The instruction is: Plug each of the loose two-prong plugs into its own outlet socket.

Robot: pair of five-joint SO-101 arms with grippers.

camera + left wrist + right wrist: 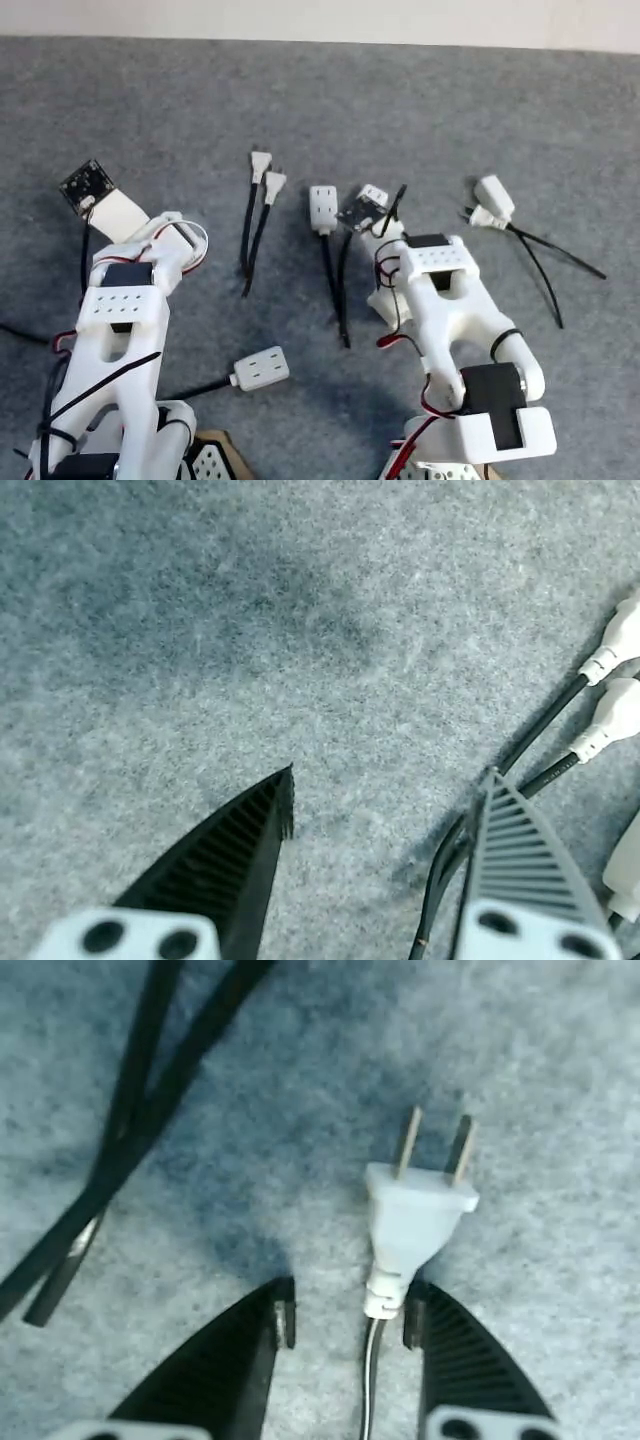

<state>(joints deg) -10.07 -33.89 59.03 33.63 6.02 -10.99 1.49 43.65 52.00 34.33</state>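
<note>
The plug lies flat on the grey mat, prongs pointing away from the right gripper, whose fingers are spread apart and hold nothing; the plug's cord end sits between the fingertips, closer to one of them. In the high view this plug is hidden under the right gripper, nearer the arms than the middle socket, whose black cord runs back toward the arms. A second plug and third plug lie side by side left of that socket, unplugged. The left gripper hangs over bare mat beside their cords, fingers spread and holding nothing. A near socket lies between the arms' bases, and a right socket lies well off to the right.
</note>
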